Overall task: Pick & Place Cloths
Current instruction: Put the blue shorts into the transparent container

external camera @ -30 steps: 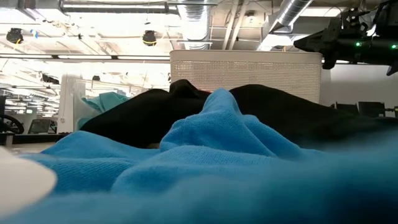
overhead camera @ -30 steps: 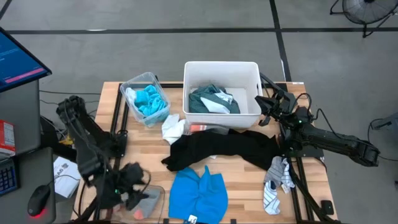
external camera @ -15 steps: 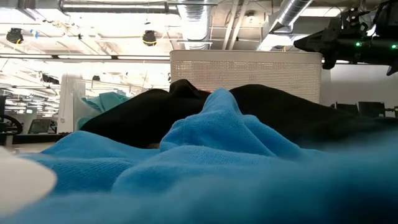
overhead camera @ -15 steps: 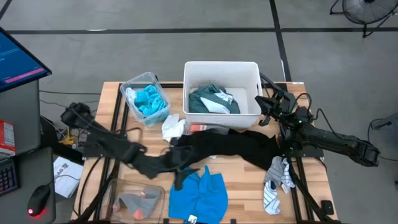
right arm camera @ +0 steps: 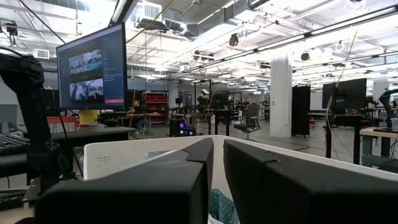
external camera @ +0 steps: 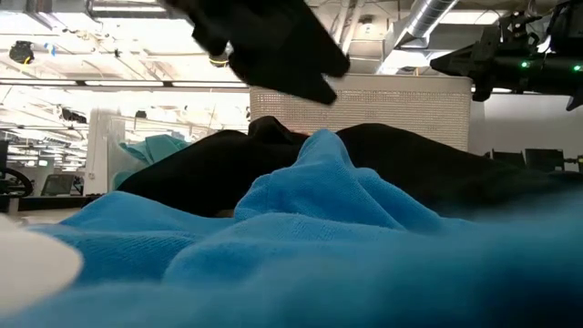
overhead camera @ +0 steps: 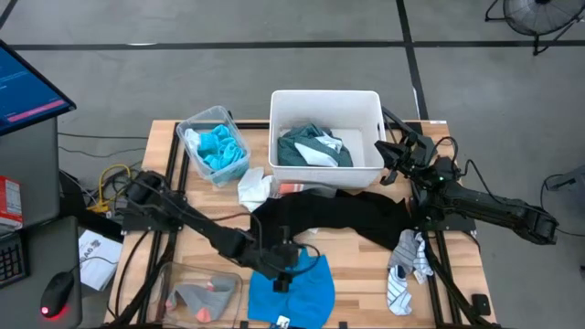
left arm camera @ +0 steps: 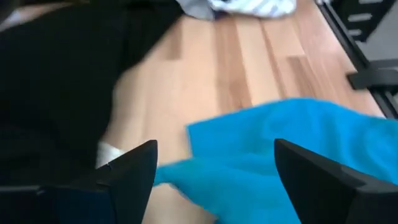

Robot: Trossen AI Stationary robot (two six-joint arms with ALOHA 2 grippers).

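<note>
From above, you have a rigid white plastic tub (overhead camera: 326,129) at the back of the wooden slatted table (overhead camera: 366,265), with a crumpled teal-green cloth (overhead camera: 313,148) inside it. Just in front of the tub a long black garment (overhead camera: 338,219) sprawls in soft folds; in front of that lies the bright blue cloth (overhead camera: 297,285), rumpled. Your left gripper (overhead camera: 285,271) hangs over the blue cloth's edge nearest the tub. Your right gripper (overhead camera: 391,163) waits beside the tub's right wall.

At table height, you see the blue cloth (external camera: 301,237) as nubby towelling heaped up close, the black garment (external camera: 200,173) behind it and the tub's perforated wall (external camera: 364,105) beyond.

Through the left wrist, your fingers (left arm camera: 134,171) stand spread wide, empty, above the blue cloth (left arm camera: 280,149).

Through the right wrist, your fingers (right arm camera: 186,180) sit nearly together, gripping nothing
</note>
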